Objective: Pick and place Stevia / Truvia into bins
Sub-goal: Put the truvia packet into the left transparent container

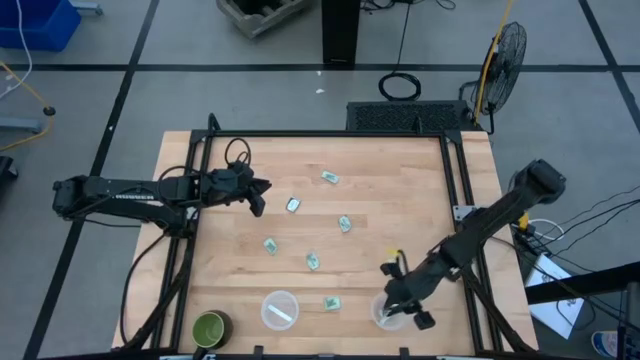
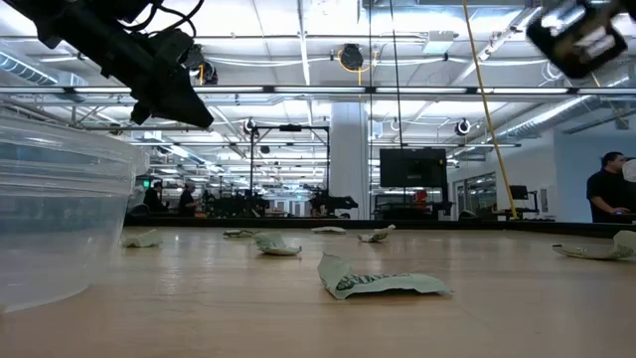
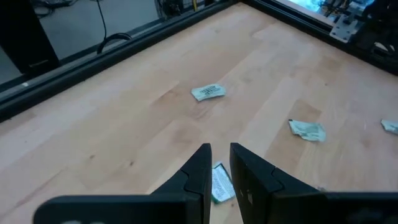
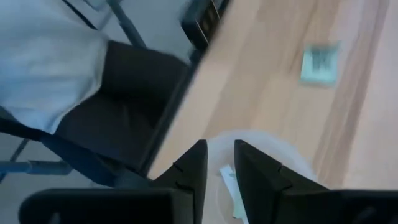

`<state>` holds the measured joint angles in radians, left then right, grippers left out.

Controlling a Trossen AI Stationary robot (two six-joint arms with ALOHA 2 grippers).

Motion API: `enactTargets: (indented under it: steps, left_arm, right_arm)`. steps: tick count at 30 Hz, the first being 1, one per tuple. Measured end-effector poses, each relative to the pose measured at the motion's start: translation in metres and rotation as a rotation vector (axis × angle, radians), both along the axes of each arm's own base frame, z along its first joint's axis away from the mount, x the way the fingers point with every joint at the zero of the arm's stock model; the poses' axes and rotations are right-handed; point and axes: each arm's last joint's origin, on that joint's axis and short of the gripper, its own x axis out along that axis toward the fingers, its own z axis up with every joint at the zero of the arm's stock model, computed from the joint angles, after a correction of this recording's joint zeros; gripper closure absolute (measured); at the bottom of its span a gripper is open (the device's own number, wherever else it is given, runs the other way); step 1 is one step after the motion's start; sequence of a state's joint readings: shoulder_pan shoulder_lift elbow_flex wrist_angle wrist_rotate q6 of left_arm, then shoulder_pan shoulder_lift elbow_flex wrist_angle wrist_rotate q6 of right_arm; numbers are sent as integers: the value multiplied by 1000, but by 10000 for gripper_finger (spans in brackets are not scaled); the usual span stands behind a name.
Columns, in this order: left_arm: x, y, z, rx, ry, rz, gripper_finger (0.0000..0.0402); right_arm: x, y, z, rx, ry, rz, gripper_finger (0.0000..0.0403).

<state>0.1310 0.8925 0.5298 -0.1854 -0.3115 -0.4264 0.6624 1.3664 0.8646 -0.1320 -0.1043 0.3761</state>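
Note:
Several pale green Stevia / Truvia packets (image 1: 313,261) lie scattered over the middle of the wooden table (image 1: 400,200). One packet (image 3: 219,183) lies on the wood just below my left gripper (image 3: 219,147), which hovers at the table's left side (image 1: 260,195) with a narrow empty gap between its fingers. My right gripper (image 4: 217,146) hangs over the front right bin (image 4: 280,146), slightly open with nothing in it. A packet (image 4: 229,180) lies inside that bin. The other bin (image 1: 266,303), at the front middle, also holds a packet (image 1: 283,315).
A dark cup with a green inside (image 1: 210,327) stands at the front left corner. Black frame rails (image 1: 455,190) run along the table's edges. In the low view a packet (image 2: 383,281) lies close in front, beside the translucent bin wall (image 2: 60,209).

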Motion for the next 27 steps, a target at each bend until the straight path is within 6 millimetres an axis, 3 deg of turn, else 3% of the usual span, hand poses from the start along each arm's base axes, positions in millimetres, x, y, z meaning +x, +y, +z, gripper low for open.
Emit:
enactTargets:
  steps: [5,10,15,18,22,27]
  left_arm:
    - [1,-2,1,-37,-26,-22,339]
    - [11,-8,-2,-67,-49,-66,339]
    - [38,-13,-14,-64,-86,-143,339]
    - [54,-13,-27,-64,-81,-145,339]
    - [65,-8,-48,-82,17,-120,339]
    - [76,-1,-55,-119,103,-87,339]
  right_arm:
    - [-20,-20,30,-134,-175,42,339]
    - [-40,-41,47,-368,-300,57,339]
    - [-49,-59,62,-558,-419,-171,339]
    - [-57,-71,59,-654,-445,-271,339]
    - [-70,-90,55,-664,-463,-320,339]
    - [-95,-118,74,-590,-562,-431,339]
